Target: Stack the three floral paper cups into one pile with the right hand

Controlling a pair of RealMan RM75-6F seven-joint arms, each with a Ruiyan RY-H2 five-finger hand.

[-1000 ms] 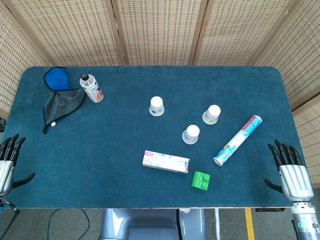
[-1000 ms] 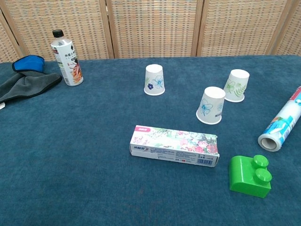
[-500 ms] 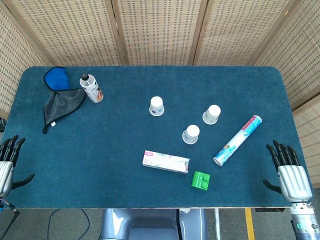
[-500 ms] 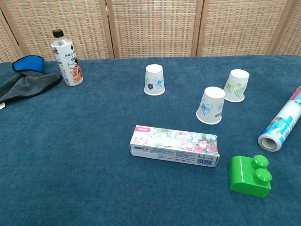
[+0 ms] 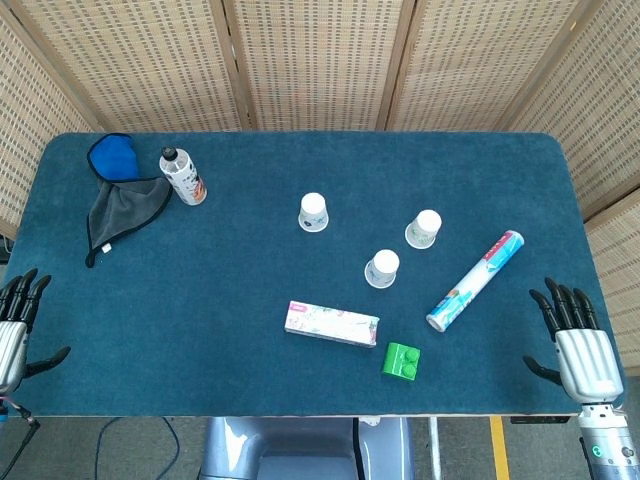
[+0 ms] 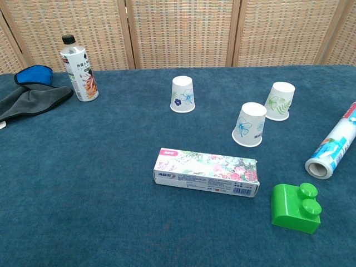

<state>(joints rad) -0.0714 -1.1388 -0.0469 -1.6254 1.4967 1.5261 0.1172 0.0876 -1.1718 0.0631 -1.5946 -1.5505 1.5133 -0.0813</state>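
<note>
Your right hand point(image 5: 582, 345) sits at the near right corner of the blue tabletop point(image 5: 230, 280), fingers spread wide and holding nothing; it shows only in the head view. Your left hand point(image 5: 14, 325) is at the near left edge, fingers likewise apart and empty.

The three floral paper cups all stand upside down, mouth on the cloth, each apart from the others. The blue-flower cup point(image 6: 183, 94) is the farthest left of the three, near the tabletop's middle. The leaf-print cup point(image 6: 280, 101) stands toward the right, and the blue-sketch cup point(image 6: 249, 124) stands just nearer to you and a little to the left of it. None is stacked on another yet.

Between your right hand and the cups lies a printed roll point(image 6: 334, 146), on its side and slanting away from you, its open end facing the chest camera. A green building block point(image 6: 295, 207) sits near the front edge, and a flowered carton point(image 6: 206, 172) lies flat just to its left, in front of the cups.

At the far left you have a plastic bottle point(image 6: 78, 69) standing upright, with a grey cloth point(image 6: 30, 100) beside it and a blue cloth piece point(image 6: 33, 74) lying against the grey one.
</note>
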